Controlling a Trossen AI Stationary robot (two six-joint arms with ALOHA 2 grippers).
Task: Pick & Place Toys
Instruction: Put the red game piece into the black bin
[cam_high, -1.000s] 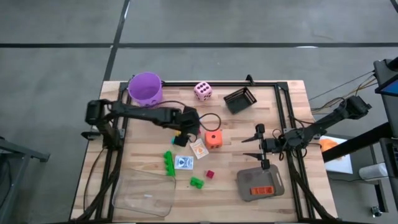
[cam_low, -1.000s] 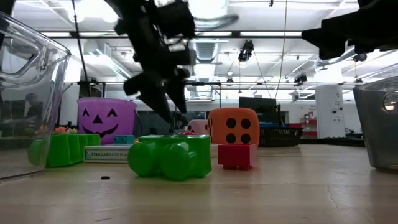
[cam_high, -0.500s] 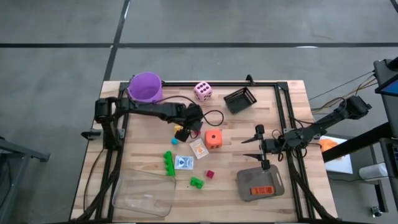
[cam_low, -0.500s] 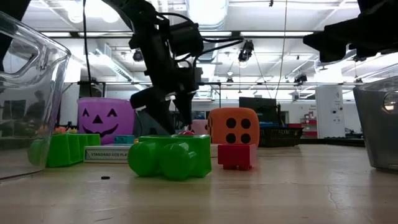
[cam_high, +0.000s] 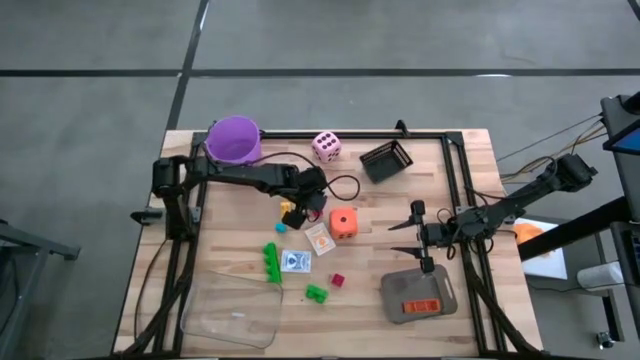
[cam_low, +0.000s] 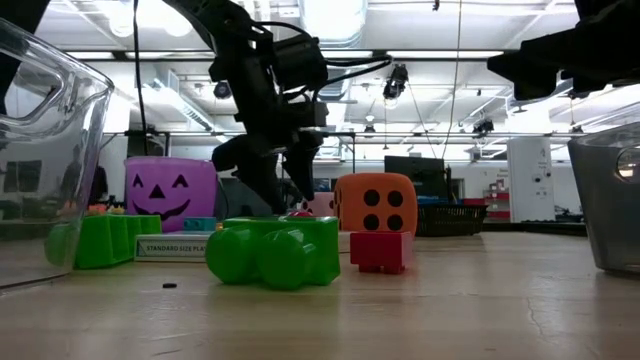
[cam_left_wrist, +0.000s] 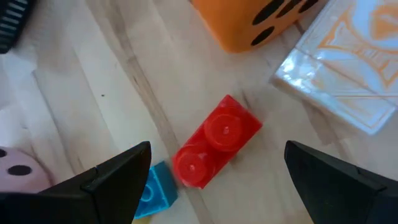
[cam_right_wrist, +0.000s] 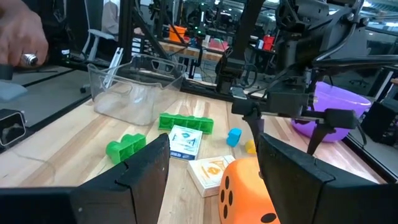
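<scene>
My left gripper hovers open, pointing steeply down, its fingers on either side of a red brick that lies flat on the wood; they do not touch it. Beside the brick are a blue brick, a yellow brick, the orange die and an orange-printed card pack. Nearer the front lie a white-blue card pack, two green bricks and a small red brick. The pink die sits at the back. My right gripper waits open at the right, level.
A purple bucket stands at the far left corner and a black basket at the back. A grey tray lies front right, a clear container front left. A person's hand shows beyond the table.
My left gripper has shifted a little toward the table's right edge and sunk lower over the red brick, rolling its wrist as it went; it has stayed open. In the last half second it has kept moving slowly. No toy has moved.
</scene>
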